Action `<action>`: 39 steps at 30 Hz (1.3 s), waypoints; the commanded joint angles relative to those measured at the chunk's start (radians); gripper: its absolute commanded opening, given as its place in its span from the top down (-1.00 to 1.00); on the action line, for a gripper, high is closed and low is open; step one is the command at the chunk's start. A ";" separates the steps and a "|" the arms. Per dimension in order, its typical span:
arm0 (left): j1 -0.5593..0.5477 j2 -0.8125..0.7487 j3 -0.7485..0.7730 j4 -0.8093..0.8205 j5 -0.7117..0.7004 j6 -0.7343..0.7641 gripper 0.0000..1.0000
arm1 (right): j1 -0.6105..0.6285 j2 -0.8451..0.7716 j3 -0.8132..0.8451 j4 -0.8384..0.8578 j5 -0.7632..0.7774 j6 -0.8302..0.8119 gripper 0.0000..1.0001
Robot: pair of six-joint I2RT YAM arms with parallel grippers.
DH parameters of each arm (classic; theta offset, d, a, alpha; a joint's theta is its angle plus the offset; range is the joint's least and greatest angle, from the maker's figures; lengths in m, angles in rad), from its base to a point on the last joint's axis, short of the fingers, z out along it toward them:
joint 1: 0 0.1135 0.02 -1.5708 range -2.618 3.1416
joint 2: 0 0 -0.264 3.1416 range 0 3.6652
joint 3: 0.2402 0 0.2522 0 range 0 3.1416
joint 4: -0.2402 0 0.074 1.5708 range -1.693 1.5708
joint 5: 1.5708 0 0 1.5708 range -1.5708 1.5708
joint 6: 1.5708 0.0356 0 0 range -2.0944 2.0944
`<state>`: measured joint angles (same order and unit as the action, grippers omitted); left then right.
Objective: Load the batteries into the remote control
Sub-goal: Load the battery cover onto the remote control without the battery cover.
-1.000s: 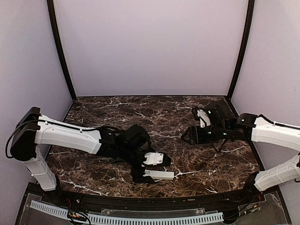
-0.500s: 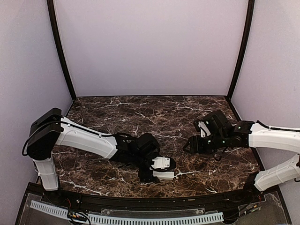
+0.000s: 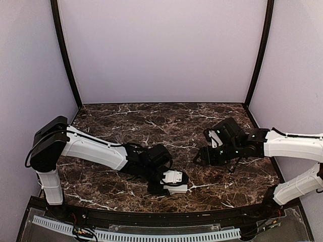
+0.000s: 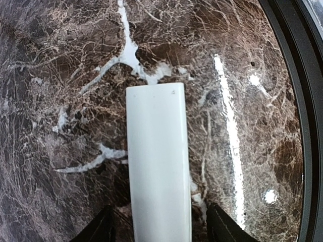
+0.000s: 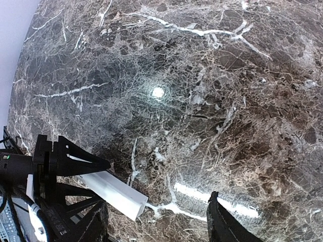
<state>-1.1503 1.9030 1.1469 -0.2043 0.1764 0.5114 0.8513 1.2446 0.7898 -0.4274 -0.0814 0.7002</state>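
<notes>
The remote control (image 4: 157,166) is a long white bar lying flat on the marble, seen lengthwise from above in the left wrist view. My left gripper (image 4: 159,231) straddles it, one dark finger (image 4: 98,232) on each side, with a gap of marble showing between each finger and the bar. From above, the remote control (image 3: 176,190) sits near the front edge under the left gripper (image 3: 169,184). My right gripper (image 3: 200,156) hangs open over bare marble to the right, with nothing between its fingers (image 5: 224,224). It looks toward the remote control (image 5: 115,192). The batteries are out of view.
The marble table (image 3: 166,126) is enclosed by lilac walls on three sides. Its black raised front rim (image 4: 298,75) runs close beside the remote. A cable tray (image 3: 136,234) lies below the front edge.
The left arm has brought its gripper down over the remote, and its jaws have narrowed around it. The right gripper has drifted slightly down.
</notes>
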 commanded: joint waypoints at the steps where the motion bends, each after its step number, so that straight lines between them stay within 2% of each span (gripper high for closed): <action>1: -0.005 0.000 0.008 -0.050 0.011 -0.017 -0.22 | 0.012 0.007 0.025 -0.011 0.013 -0.015 -0.27; 5: -0.005 0.000 0.006 -0.048 0.001 -0.027 -0.13 | 0.018 0.010 0.020 -0.011 0.008 -0.004 -0.27; 9: -0.005 -0.001 -0.004 -0.043 -0.005 -0.029 0.09 | 0.026 0.013 0.019 -0.015 0.009 0.002 -0.27; 16: -0.003 0.001 -0.003 -0.047 -0.001 -0.031 0.16 | 0.034 0.019 0.033 -0.020 0.015 -0.006 -0.27; 24: -0.003 0.001 0.000 -0.061 0.010 -0.049 0.46 | 0.047 0.036 0.031 -0.029 -0.010 0.043 -0.26; 32: 0.003 0.001 0.003 -0.064 0.014 -0.055 0.49 | 0.079 0.068 0.012 -0.031 -0.059 0.136 -0.20; 35: 0.011 0.001 0.004 -0.063 0.021 -0.057 0.47 | 0.090 0.068 -0.022 -0.014 -0.107 0.206 -0.03; 37: 0.013 0.002 0.005 -0.065 0.027 -0.057 0.44 | 0.107 0.063 -0.066 0.027 -0.140 0.274 0.20; 39: 0.014 0.002 0.006 -0.067 0.032 -0.056 0.41 | 0.132 0.072 -0.110 0.086 -0.168 0.339 0.58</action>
<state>-1.1431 1.9034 1.1465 -0.2253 0.1860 0.4622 0.9428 1.3087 0.7567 -0.4206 -0.1772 0.8944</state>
